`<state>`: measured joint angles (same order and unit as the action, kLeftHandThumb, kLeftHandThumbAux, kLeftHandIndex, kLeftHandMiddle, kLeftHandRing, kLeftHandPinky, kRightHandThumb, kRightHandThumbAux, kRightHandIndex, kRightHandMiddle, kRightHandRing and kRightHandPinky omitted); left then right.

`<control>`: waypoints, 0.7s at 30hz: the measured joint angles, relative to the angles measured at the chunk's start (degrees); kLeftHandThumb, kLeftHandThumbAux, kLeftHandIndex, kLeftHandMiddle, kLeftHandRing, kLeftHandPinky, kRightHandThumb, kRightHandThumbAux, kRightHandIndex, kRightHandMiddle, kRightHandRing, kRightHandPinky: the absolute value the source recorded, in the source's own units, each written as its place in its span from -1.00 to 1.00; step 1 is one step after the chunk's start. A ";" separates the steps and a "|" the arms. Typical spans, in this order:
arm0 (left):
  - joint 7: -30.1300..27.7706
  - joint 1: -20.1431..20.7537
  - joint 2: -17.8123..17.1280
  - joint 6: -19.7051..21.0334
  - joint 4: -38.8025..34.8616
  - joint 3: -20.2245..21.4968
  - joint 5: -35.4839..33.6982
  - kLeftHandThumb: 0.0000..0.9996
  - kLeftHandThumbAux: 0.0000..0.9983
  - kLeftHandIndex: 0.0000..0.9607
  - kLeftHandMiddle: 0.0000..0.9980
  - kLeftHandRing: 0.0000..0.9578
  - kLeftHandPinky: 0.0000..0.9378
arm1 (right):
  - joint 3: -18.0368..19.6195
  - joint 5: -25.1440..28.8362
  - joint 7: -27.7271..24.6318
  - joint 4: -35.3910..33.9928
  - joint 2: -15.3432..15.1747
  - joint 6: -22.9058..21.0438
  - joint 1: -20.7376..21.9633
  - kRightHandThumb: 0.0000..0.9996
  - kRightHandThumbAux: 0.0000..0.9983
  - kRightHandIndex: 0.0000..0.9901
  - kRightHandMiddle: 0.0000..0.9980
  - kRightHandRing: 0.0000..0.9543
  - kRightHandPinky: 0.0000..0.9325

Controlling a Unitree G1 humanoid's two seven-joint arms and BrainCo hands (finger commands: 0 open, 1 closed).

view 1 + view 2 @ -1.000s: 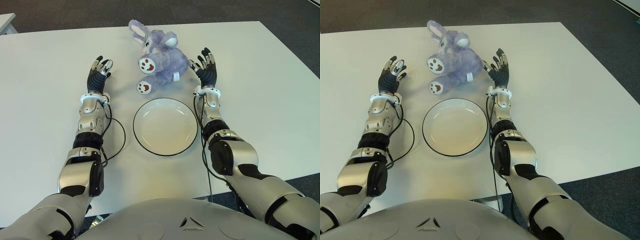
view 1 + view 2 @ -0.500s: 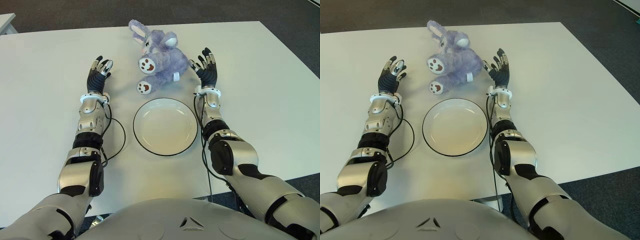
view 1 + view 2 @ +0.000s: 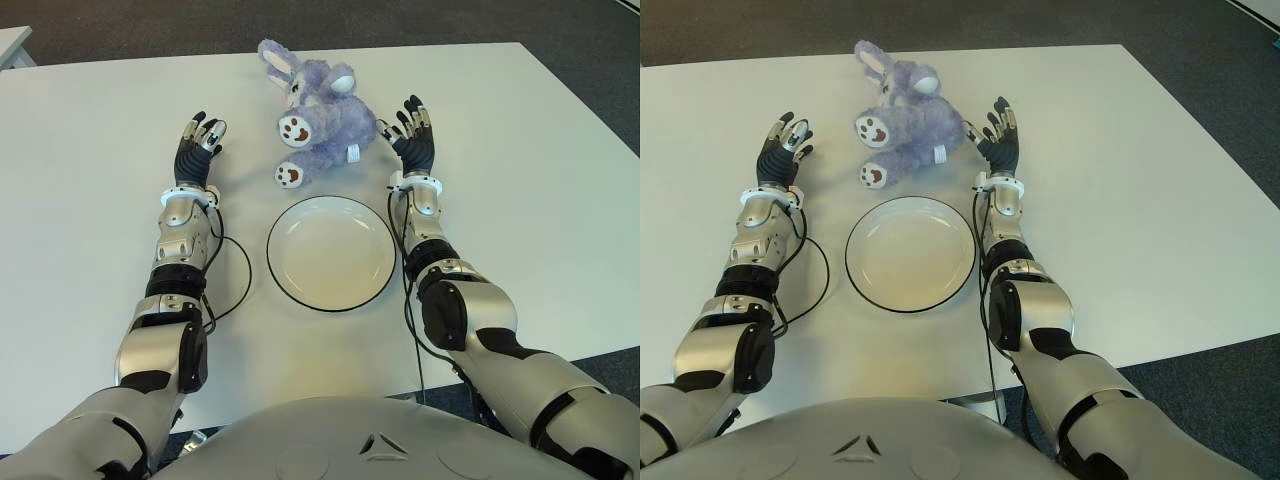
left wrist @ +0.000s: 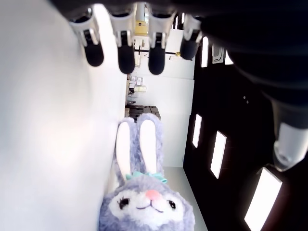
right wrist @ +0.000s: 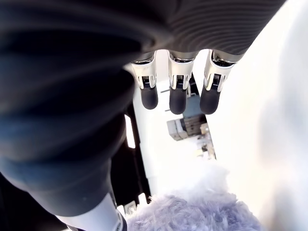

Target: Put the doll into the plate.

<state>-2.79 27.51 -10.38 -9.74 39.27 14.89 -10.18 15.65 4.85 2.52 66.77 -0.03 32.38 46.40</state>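
Note:
A purple plush rabbit doll [image 3: 320,118] lies on its side on the white table [image 3: 90,150], its brown-padded feet pointing toward me. A white plate [image 3: 330,252] with a dark rim sits just in front of it, holding nothing. My right hand [image 3: 412,135] stands open at the doll's right side, fingers [image 5: 177,94] stretched out close to the fur. My left hand [image 3: 198,142] is open too, a hand's width to the left of the doll. In the left wrist view the doll's face [image 4: 147,204] and long ears show beyond straight fingers [image 4: 126,53].
Black cables [image 3: 235,270] loop on the table beside my left forearm. The table's far edge [image 3: 400,45] runs just behind the doll, with dark floor beyond. Bare tabletop spreads wide on both sides.

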 measured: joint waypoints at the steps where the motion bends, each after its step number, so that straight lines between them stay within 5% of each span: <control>1: 0.00 0.00 0.00 0.03 0.01 -0.01 0.01 -1.00 0.05 -1.00 -0.70 -0.71 -0.84 | -0.05 0.00 -0.13 0.01 -0.03 0.00 0.00 -0.55 0.78 -0.85 -0.85 -0.86 -0.84; 21: 0.00 0.73 -0.04 -0.76 1.47 -0.04 0.09 -1.00 0.03 -1.00 -0.68 -0.71 -0.90 | -1.71 -0.23 -3.60 0.43 -3.32 -2.64 -0.20 -0.84 0.52 -0.99 -0.97 -0.99 -0.99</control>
<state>-2.79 28.24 -10.42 -10.50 40.74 14.86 -10.09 13.94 4.63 -1.08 67.21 -3.36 29.74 46.20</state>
